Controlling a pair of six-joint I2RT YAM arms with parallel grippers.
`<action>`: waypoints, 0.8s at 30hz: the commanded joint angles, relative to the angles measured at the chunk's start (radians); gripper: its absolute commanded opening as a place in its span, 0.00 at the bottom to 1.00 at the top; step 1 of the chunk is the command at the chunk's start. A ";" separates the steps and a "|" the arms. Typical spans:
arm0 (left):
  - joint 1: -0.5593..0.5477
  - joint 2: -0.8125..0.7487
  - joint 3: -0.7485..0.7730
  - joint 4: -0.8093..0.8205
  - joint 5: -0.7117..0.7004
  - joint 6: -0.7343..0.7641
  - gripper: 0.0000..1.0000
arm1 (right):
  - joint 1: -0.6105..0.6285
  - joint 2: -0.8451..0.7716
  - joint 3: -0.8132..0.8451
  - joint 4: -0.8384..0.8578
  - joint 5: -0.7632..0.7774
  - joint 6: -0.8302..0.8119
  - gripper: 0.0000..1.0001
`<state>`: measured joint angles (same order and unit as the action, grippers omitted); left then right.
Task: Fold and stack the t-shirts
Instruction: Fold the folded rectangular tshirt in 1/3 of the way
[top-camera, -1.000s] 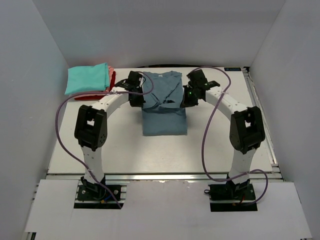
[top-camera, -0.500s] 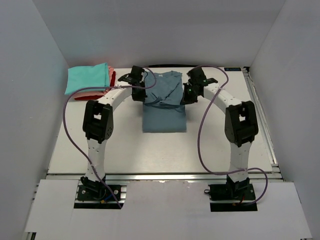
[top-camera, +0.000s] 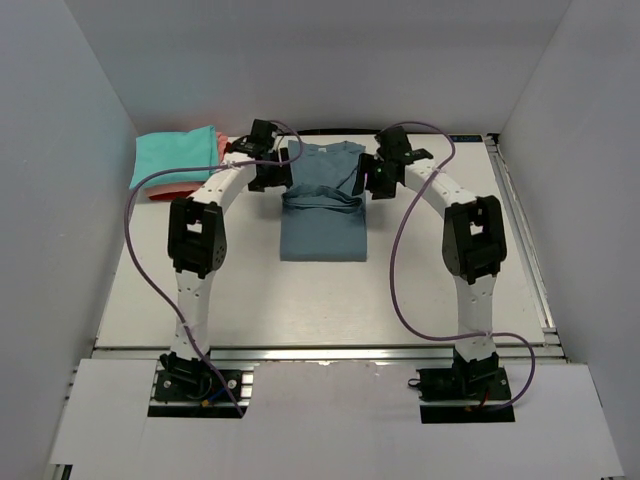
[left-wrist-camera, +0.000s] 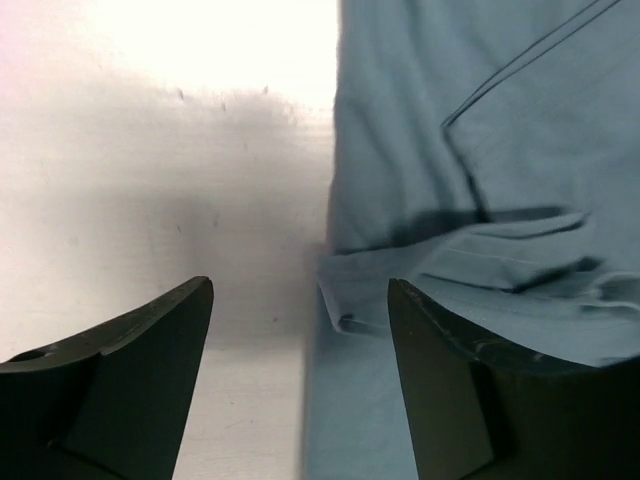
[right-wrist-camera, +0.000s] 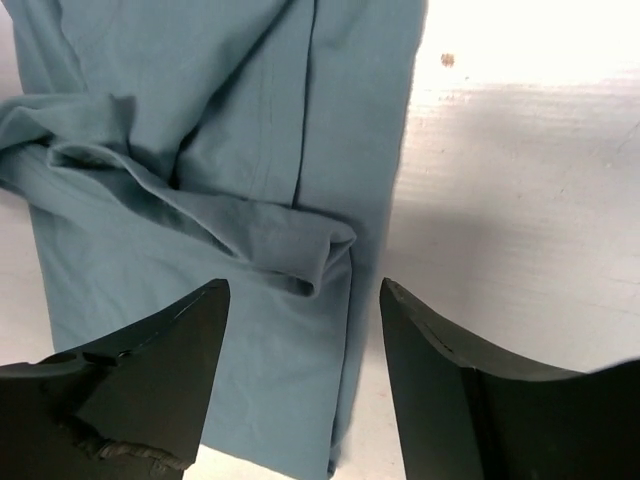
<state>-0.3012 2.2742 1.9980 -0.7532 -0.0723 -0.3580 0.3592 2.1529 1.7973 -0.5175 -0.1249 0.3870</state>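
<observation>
Slate-blue t-shirt (top-camera: 322, 228) lying flat at the middle of the table (top-camera: 430, 290), collar toward the far edge, with a rumpled fold of cloth running across it. The left gripper (top-camera: 282, 176) hangs over the shirt's left edge and the right gripper (top-camera: 368, 180) over its right edge. Both claws are spread and pinch nothing; in the wrist views the cloth lies loose between the fingers. A folded teal t-shirt (top-camera: 175, 158) tops a stack at the far left corner, with a salmon-pink t-shirt (top-camera: 168, 189) beneath it.
</observation>
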 joint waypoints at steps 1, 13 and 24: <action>0.007 -0.025 0.094 0.014 0.037 0.020 0.82 | -0.006 -0.008 0.069 0.033 0.027 0.013 0.69; 0.076 -0.180 -0.146 0.044 0.239 -0.013 0.00 | -0.008 -0.148 -0.148 0.097 -0.056 0.024 0.00; 0.074 -0.208 -0.346 0.198 0.364 -0.099 0.00 | -0.005 -0.091 -0.176 0.149 -0.143 0.055 0.00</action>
<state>-0.2230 2.1098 1.6306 -0.6399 0.2256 -0.4278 0.3542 2.0380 1.5761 -0.4061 -0.2264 0.4309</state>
